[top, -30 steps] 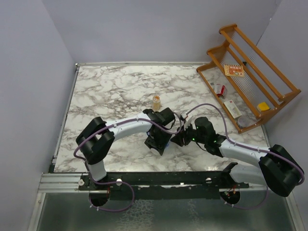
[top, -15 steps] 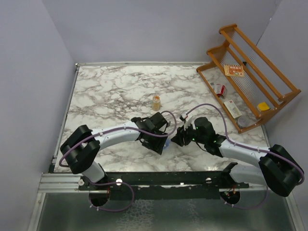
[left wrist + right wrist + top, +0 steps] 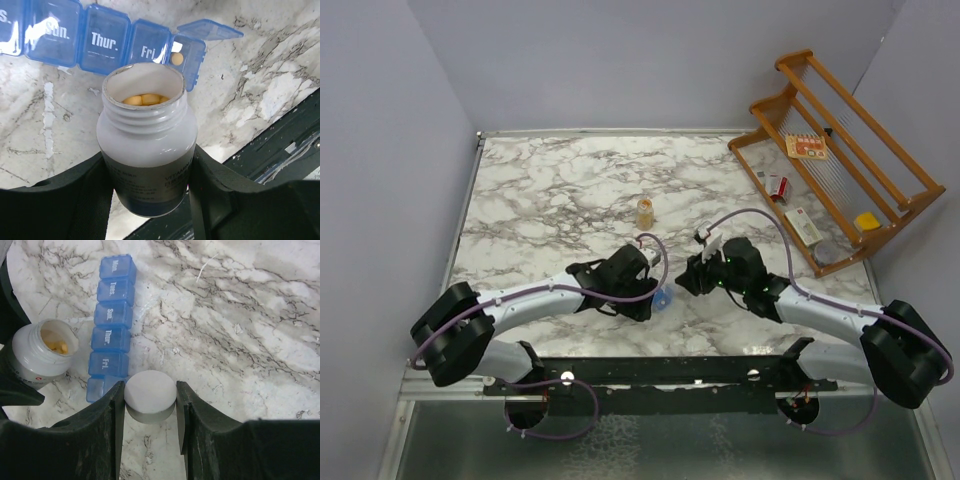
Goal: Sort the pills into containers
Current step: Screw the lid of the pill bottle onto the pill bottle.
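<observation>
The containers are a blue strip of day-marked compartments (image 3: 105,42), lying on the marble and running up the right wrist view (image 3: 112,325). Its end compartment (image 3: 186,56) stands open with one yellow pill (image 3: 177,58) inside. My left gripper (image 3: 147,170) is shut on a white bottle (image 3: 145,145) without a cap, tilted toward the strip, with more yellow pills (image 3: 142,99) inside. My right gripper (image 3: 150,395) is shut on the bottle's white cap (image 3: 150,390), just above the table beside the strip's open end. From the top view only a bit of blue (image 3: 662,297) shows between the grippers (image 3: 638,290) (image 3: 692,275).
A small amber bottle (image 3: 645,212) stands on the marble behind the grippers. A wooden rack (image 3: 840,150) with small boxes and items sits at the back right. The table's near edge and black rail (image 3: 280,145) lie close to the left gripper.
The left arm has folded down and swung left, drawing the bottle a little leftward. The right gripper with the cap has barely moved.
</observation>
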Motion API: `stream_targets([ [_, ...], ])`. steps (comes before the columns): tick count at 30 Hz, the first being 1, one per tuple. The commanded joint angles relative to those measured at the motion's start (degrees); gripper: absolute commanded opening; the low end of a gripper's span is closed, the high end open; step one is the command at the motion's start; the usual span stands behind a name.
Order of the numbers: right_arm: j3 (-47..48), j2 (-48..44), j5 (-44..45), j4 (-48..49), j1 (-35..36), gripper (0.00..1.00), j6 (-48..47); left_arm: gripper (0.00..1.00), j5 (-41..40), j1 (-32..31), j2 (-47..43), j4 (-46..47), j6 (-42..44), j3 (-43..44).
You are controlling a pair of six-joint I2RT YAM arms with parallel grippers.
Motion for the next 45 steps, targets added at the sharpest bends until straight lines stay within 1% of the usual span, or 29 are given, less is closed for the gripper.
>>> stream_targets([
  [1,3.8,0.1,3.3,-2.0,0.4,0.01,-0.9,0.00,-4.7,0.1,-4.1,8.2,1.7,-2.7],
  [6,6.4,0.5,7.8,-3.7,0.4,0.01,-1.2,0.00,-8.1,0.0,-11.2,13.9,3.2,-6.8],
  [10,9.6,0.4,10.8,-5.2,0.3,0.01,-2.3,0.00,-11.7,-0.1,-16.7,16.7,4.0,-10.1],
  [15,15.4,0.5,11.2,-7.5,0.3,0.01,-4.2,0.00,-12.7,-0.4,-25.5,22.8,5.9,-15.3],
  [19,18.5,-0.1,9.7,-7.9,0.3,0.01,-4.3,0.00,-13.4,-0.6,-30.5,24.9,8.7,-16.8],
  [23,20.7,-0.2,5.3,-7.6,0.4,0.01,-4.4,0.00,-11.2,-0.7,-33.6,28.1,12.7,-17.2],
  [26,21.8,-0.8,2.5,-7.3,0.4,0.01,-4.8,0.00,-10.3,-0.9,-34.7,28.9,14.6,-17.1],
  [35,24.5,-2.7,4.2,-10.8,0.3,0.01,-6.7,0.00,-7.7,-1.5,-37.4,34.3,15.0,-18.1],
  [39,24.6,-5.1,2.9,-10.4,0.3,0.01,-6.3,0.00,-4.3,-1.9,-39.4,34.5,16.7,-19.0],
  [45,22.5,-9.9,-5.2,-7.8,0.4,0.01,-8.0,0.00,0.8,-2.2,-43.2,34.6,18.8,-20.8],
])
